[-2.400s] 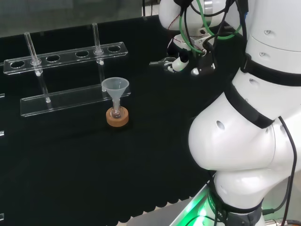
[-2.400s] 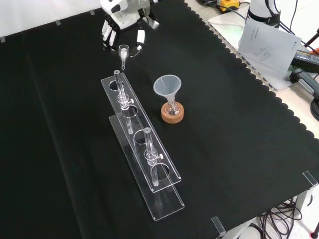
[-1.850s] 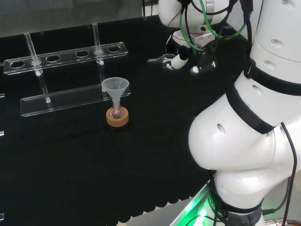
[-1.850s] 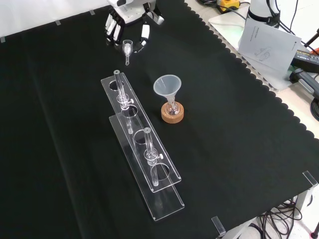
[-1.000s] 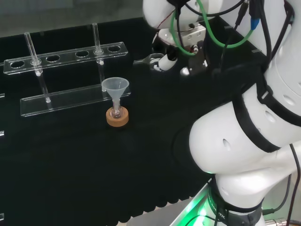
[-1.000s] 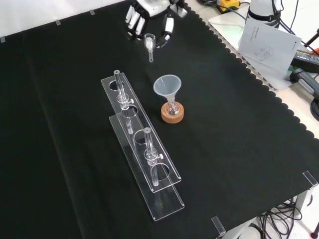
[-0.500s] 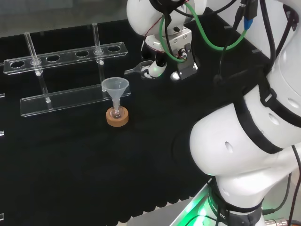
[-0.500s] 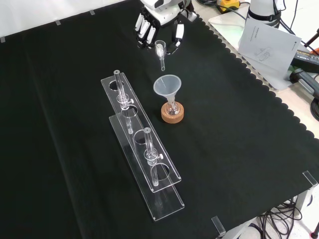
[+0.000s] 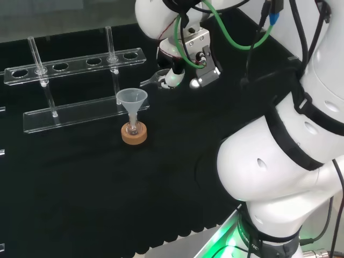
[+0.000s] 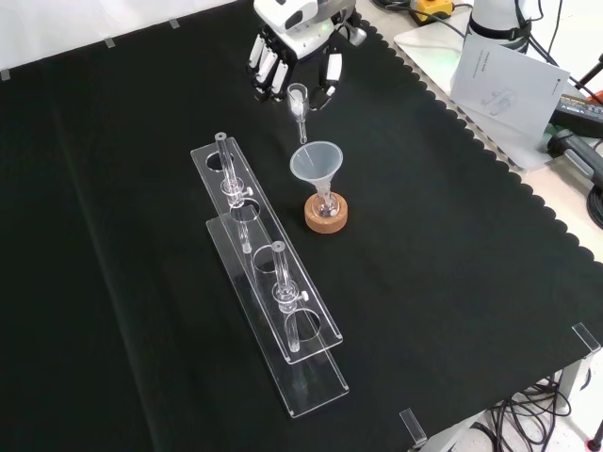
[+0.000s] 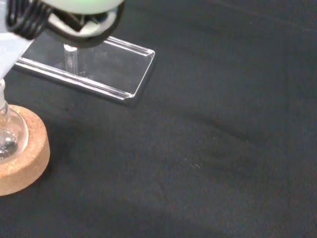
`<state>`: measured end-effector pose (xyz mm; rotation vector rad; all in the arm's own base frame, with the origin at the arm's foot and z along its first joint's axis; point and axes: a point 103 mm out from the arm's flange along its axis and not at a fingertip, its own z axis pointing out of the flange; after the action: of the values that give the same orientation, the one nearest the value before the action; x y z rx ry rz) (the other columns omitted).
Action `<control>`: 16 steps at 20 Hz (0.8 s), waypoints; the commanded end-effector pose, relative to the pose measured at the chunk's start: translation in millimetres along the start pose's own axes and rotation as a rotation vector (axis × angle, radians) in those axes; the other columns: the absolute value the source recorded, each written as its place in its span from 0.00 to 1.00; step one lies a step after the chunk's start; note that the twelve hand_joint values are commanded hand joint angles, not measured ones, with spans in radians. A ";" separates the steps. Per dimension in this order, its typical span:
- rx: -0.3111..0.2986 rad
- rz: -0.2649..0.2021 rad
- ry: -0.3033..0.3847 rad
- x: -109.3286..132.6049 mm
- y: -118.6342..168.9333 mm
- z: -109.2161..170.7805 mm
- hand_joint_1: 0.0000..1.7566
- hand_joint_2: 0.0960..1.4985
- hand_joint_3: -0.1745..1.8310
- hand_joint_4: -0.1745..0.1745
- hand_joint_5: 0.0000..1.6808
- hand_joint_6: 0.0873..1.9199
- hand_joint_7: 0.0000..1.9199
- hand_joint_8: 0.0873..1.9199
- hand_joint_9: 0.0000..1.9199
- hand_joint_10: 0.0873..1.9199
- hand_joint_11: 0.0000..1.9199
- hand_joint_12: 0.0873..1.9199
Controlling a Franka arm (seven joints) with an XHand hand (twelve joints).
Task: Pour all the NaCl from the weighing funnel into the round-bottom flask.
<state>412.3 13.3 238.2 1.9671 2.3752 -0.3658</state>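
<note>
The hand (image 10: 268, 62) is shut on a small clear weighing funnel (image 10: 299, 102), pinched between fingers and thumb. Its spout points down at the rim of a clear plastic funnel (image 10: 316, 161). That funnel stands in the neck of a small round-bottom flask (image 10: 325, 201) on a cork ring (image 10: 327, 217). In the head view the hand (image 9: 172, 78) hangs just right of and above the plastic funnel (image 9: 131, 98), with the weighing funnel's spout (image 9: 150, 81) reaching toward it. The wrist view has the flask (image 11: 7, 138) and cork ring (image 11: 25, 161) close below. What the weighing funnel holds cannot be made out.
A long clear acrylic rack (image 10: 270, 273) with two glass tubes stands left of the flask in the front view; in the head view the rack (image 9: 75, 64) is behind it. Papers and cables (image 10: 509, 75) lie beyond the cloth's scalloped edge (image 10: 490, 151).
The hand has carried the weighing funnel from the far side of the cloth toward the flask: leftward in the head view, rightward in the front view, until the spout is over the plastic funnel.
</note>
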 end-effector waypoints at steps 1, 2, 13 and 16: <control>0.034 -0.014 -0.048 5.3 5.8 -0.7 0.64 0.42 0.38 1.00 0.77 0.29 0.39 0.29 0.58 0.08 0.48 0.48; 0.040 -0.016 -0.060 6.1 6.3 -0.7 0.64 0.42 0.38 1.00 0.77 0.28 0.39 0.29 0.58 0.08 0.48 0.48; 0.068 -0.022 -0.129 8.7 5.0 -4.8 0.64 0.42 0.38 1.00 0.77 0.28 0.39 0.29 0.58 0.08 0.48 0.48; 0.077 -0.024 -0.150 8.8 4.1 -5.3 0.64 0.42 0.38 1.00 0.77 0.28 0.39 0.29 0.58 0.08 0.48 0.48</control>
<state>415.9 22.4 240.2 1.8855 2.3359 -0.5633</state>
